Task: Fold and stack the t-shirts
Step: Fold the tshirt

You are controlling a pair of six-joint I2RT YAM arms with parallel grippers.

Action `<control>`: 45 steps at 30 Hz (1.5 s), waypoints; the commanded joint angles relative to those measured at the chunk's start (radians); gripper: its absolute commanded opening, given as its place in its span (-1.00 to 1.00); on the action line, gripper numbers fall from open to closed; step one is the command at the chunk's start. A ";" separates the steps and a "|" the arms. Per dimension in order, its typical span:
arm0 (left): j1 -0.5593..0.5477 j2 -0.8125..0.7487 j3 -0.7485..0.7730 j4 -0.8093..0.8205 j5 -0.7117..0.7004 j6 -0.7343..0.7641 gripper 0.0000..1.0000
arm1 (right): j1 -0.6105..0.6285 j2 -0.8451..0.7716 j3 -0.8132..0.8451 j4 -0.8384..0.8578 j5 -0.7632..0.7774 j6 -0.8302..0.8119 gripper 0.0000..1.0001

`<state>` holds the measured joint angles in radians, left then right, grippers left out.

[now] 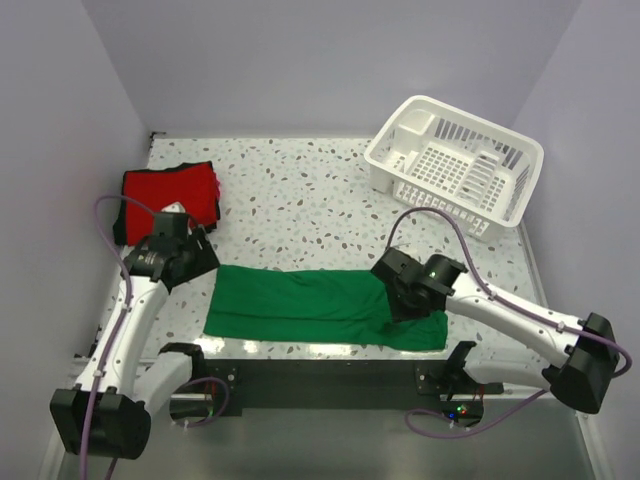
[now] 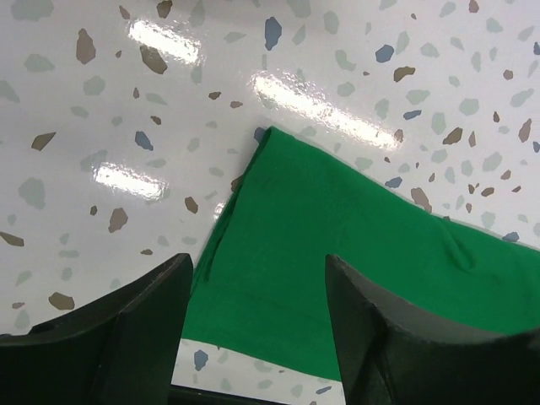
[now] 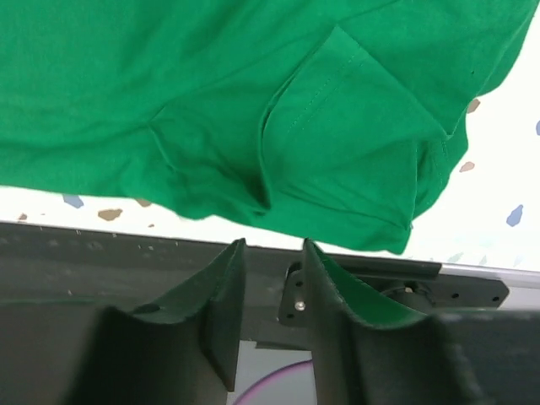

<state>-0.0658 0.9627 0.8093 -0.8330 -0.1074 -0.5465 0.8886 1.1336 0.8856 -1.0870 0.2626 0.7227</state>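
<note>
The right gripper (image 3: 272,249) has its jaws drawn narrow with only a slim gap between them, and nothing looks pinched. There is a green tint on one finger (image 3: 363,304) that may be a reflection or a scrap of cloth; I can't say which. The left gripper (image 2: 257,274) stands wide apart and empty, just above the left end of the green shirt (image 1: 300,300).

That shirt lies as a long folded strip along the near edge of the table (image 1: 300,190), with its right end under the right gripper. This end worries me: the sleeve (image 3: 337,126) is rumpled and loosely layered, and the hem sits right at the table's lip. A narrow pinch there could catch only the top layer and peel the fold open, or drag the cloth over the edge.

On the left, the corner is thin, so a grab could miss a layer too.

The red shirt (image 1: 168,195) sits folded at the far left, near the left arm, where a careless swing could nudge it.
</note>
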 commanded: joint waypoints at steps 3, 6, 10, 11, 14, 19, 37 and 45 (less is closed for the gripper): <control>0.004 -0.018 0.048 0.009 0.034 -0.021 0.40 | 0.018 -0.092 0.044 -0.073 0.030 0.046 -0.03; 0.003 0.033 0.031 0.087 0.095 -0.023 0.40 | 0.018 -0.106 0.075 -0.054 0.099 0.055 0.14; -0.014 0.102 -0.011 0.242 0.133 -0.035 0.43 | -0.040 -0.041 0.075 -0.007 0.141 0.043 0.16; -0.015 0.143 -0.016 0.259 0.124 -0.032 0.45 | -0.062 -0.017 0.070 0.013 0.145 0.018 0.14; -0.012 0.235 -0.013 0.296 0.080 0.000 0.45 | -0.248 0.003 0.039 0.120 0.106 -0.061 0.05; -0.008 0.352 0.011 0.348 0.038 0.057 0.38 | -0.419 0.075 0.039 0.260 0.041 -0.166 0.01; -0.003 0.499 0.016 0.400 0.066 0.045 0.15 | -0.659 0.235 -0.016 0.410 -0.054 -0.253 -0.06; -0.003 0.544 0.010 0.420 0.078 0.042 -0.09 | -0.680 0.307 -0.022 0.506 -0.080 -0.253 -0.14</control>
<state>-0.0742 1.4902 0.8043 -0.4572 -0.0433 -0.5056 0.2150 1.4284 0.8742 -0.6559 0.1917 0.4839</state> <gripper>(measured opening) 0.482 0.439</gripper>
